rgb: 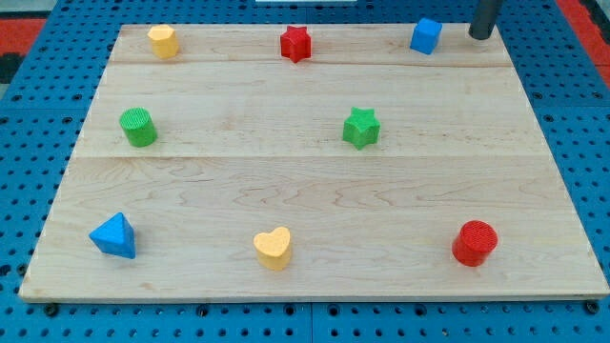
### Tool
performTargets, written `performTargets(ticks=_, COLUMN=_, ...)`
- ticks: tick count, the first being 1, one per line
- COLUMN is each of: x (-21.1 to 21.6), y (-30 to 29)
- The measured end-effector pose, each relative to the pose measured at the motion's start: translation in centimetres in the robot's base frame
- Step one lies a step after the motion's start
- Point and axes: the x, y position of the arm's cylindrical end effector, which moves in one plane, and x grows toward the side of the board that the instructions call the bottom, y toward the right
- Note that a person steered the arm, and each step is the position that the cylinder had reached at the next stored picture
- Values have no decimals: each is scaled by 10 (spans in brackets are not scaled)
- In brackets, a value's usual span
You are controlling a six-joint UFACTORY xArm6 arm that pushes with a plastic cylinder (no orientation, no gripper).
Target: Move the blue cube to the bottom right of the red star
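Observation:
The blue cube (426,36) sits near the view's top right of the wooden board (315,181). The red star (296,44) lies at the view's top centre, well left of the cube. My tip (479,35) is the lower end of a dark rod coming down from the top edge, just to the right of the blue cube and apart from it by a small gap.
A yellow block (164,41) is at the top left, a green cylinder (138,127) at the left, a green star (361,128) right of centre. A blue triangle (114,236), a yellow heart (274,249) and a red cylinder (475,242) lie along the bottom.

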Motion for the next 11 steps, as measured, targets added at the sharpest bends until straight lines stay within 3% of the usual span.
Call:
performTargets(ticks=4, x=6, y=-51)
performTargets(ticks=7, x=9, y=-261)
performTargets(ticks=11, x=-14, y=-164)
